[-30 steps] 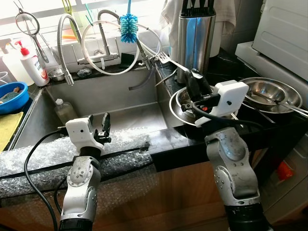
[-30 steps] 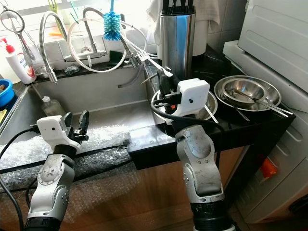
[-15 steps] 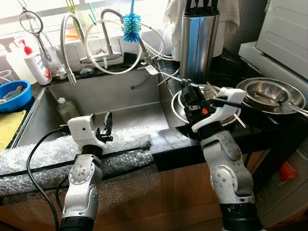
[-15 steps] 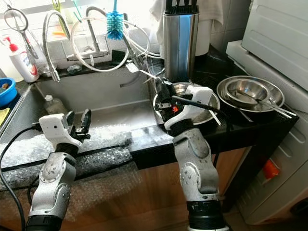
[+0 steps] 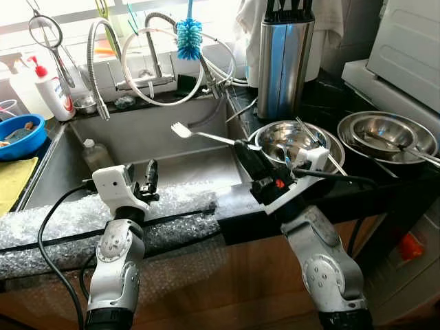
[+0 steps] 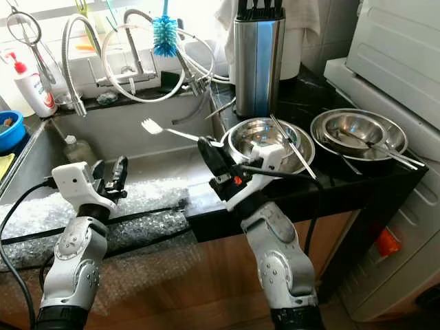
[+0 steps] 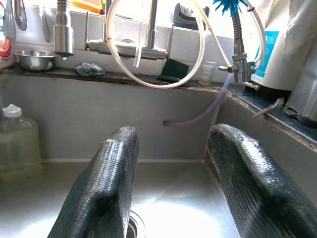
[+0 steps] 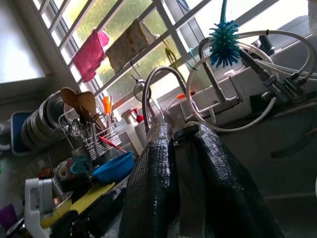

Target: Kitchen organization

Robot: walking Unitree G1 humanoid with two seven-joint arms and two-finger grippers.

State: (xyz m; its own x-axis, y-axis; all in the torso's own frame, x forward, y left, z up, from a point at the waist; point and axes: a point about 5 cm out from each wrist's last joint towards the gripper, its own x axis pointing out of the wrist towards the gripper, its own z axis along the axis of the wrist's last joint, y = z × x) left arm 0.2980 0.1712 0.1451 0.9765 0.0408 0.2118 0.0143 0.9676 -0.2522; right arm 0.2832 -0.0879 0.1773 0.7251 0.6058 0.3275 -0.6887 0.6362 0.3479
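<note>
Close to us, our left hand (image 5: 148, 180) waits above the bubble wrap (image 5: 82, 214) on the sink's front edge, fingers apart and holding nothing. Our right hand (image 5: 245, 157) is squeezed tight on the handle of a fork (image 5: 199, 135). The fork sticks out level over the sink (image 5: 172, 161), prongs pointing to our left. It is light, stiff and shiny, so we think it could slip; holding the handle end looks right. Farther back, shiny bowls (image 5: 295, 141) sit on the black bench (image 5: 385, 179), and the knife holder (image 5: 283, 58) stands behind them.
</note>
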